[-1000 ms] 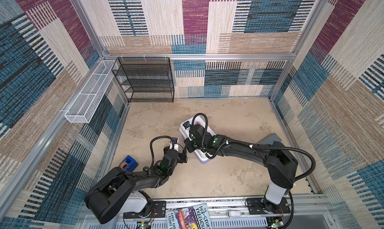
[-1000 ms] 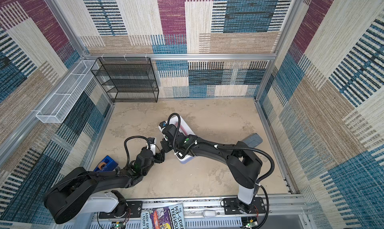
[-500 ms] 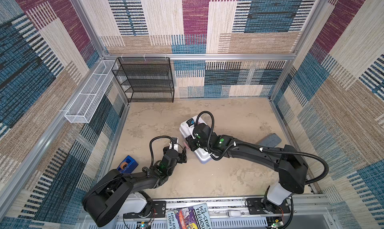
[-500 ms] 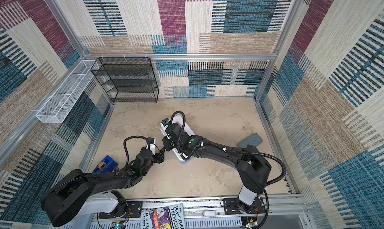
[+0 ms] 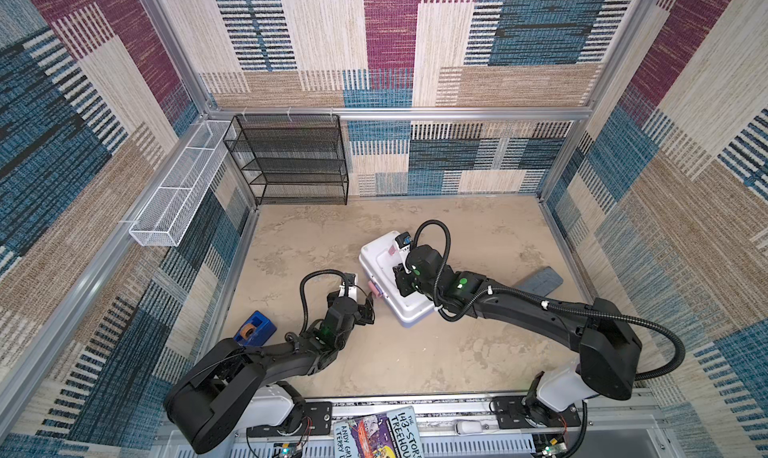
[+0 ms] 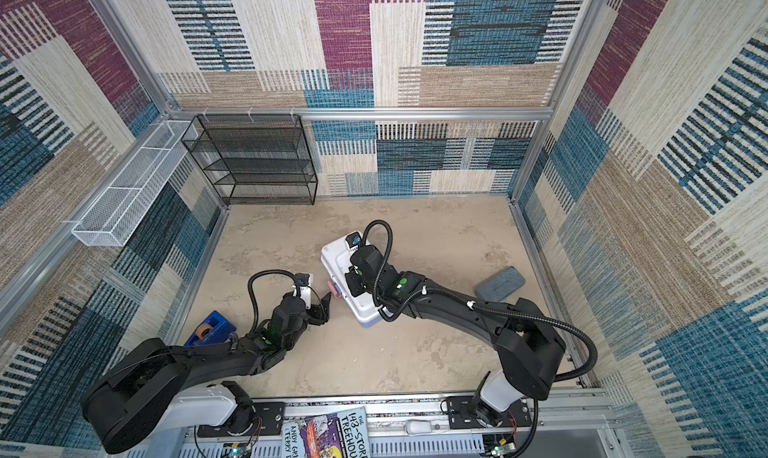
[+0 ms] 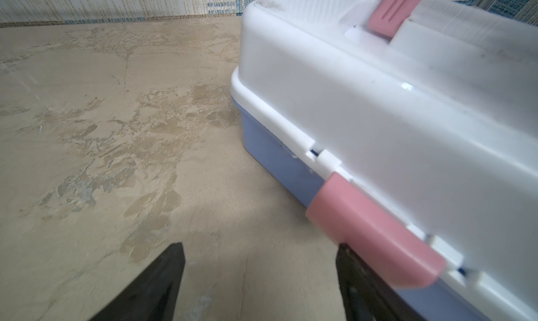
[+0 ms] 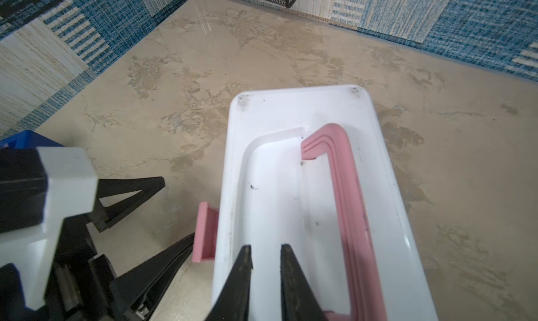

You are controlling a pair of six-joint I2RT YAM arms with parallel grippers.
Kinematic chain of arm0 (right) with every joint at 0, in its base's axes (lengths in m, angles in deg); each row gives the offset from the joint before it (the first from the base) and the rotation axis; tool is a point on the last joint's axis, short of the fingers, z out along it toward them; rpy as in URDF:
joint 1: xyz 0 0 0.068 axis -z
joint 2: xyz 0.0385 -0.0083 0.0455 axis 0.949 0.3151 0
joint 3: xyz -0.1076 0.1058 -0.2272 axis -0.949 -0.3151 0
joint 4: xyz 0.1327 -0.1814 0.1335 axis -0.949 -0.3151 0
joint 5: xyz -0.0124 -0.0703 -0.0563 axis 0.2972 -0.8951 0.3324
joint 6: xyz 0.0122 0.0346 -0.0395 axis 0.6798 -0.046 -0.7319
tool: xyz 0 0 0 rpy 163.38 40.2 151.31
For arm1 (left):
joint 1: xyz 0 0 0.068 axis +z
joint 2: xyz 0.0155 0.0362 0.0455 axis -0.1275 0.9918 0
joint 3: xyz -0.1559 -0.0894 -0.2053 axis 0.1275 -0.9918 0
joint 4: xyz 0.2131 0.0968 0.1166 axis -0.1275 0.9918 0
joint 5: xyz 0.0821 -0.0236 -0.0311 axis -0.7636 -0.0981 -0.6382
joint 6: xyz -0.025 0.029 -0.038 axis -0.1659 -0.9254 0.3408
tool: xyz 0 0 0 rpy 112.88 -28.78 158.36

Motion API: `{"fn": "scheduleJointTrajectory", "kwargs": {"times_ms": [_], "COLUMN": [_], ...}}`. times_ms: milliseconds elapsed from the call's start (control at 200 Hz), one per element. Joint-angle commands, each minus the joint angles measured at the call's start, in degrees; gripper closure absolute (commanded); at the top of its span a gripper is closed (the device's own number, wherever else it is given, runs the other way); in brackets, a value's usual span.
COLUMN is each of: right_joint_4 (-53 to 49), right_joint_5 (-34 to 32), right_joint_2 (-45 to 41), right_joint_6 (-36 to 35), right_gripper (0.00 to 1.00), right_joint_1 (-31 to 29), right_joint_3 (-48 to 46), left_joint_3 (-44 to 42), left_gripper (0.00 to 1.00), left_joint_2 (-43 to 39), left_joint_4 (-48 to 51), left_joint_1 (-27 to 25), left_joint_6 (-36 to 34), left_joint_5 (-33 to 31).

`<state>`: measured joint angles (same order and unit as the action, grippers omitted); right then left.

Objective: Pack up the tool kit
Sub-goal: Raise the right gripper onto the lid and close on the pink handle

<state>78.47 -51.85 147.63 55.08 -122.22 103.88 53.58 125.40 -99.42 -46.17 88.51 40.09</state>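
Toolbox status: the rounded white-lidded plastic toolbox with light-blue base (image 5: 384,277) sits mid-worktop (image 5: 415,352), lid down, position unchanged over the last second. The right hand (image 8: 265,248) has parted slightly, leaving a narrow gap; it holds nothing and sits above the lid recess beside the pink handle (image 8: 346,188). The left hand (image 7: 259,246) remains spread wide and empty, one finger just beside the pink latch (image 7: 372,232). Judgement: latching remains outstanding.

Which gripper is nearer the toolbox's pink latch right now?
Left. The left gripper sits right beside the pink latch, jaws open, with one finger by its end. The right gripper is above the white lid, by the pink handle, farther from the latch.
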Motion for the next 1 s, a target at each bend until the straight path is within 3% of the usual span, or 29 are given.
{"fn": "scheduleJointTrajectory", "kwargs": {"times_ms": [0, 997], "right_joint_4": [1.59, 3.54], "right_joint_5": [-1.03, 1.15], "right_joint_2": [-0.99, -2.65], "right_joint_6": [0.12, -0.23], "right_gripper": [0.78, 0.81], "right_joint_1": [0.96, 2.80], "right_joint_3": [-1.53, -5.28], "left_joint_3": [0.66, 2.31], "left_gripper": [0.15, 0.15], "left_joint_2": [0.47, 2.62], "left_joint_4": [-0.81, -1.00], "left_joint_1": [0.06, 0.09], "left_joint_6": [1.14, 0.71], "left_joint_5": [0.25, 0.88]}}
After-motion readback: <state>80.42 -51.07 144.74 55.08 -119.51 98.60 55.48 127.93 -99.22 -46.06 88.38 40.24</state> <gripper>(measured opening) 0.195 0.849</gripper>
